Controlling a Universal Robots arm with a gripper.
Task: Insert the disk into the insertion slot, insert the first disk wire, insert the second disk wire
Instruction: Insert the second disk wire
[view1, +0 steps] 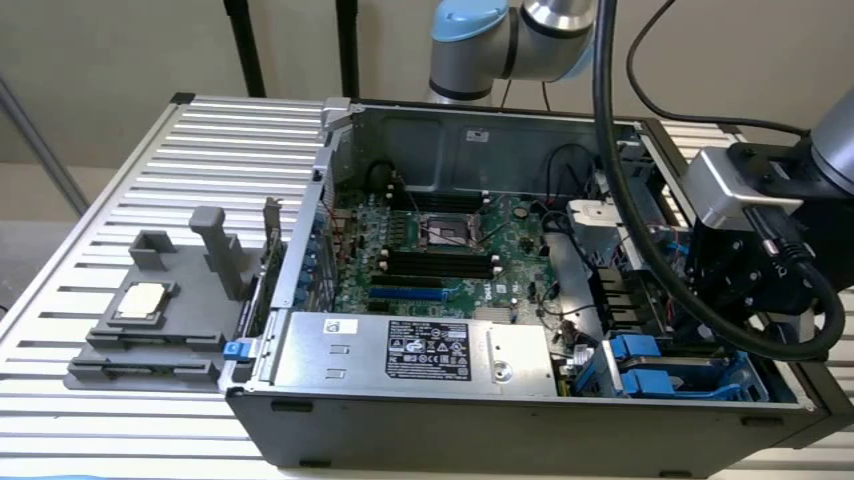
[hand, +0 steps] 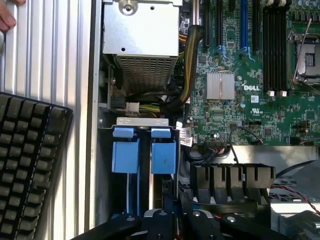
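Sitting inside insertion slot: disk

Blue plastic, green board, grey steel: the colours in front of you.

You see a dark grey computer case on a table of pale silver ribs. Its motherboard is green with black slots. The power-supply box is silver with a black-and-white label. The insertion slot is grey metal carrying bright blue tabs. The gripper is black. A black keyboard has dark keys. A grey fixture holds a silvery chip.
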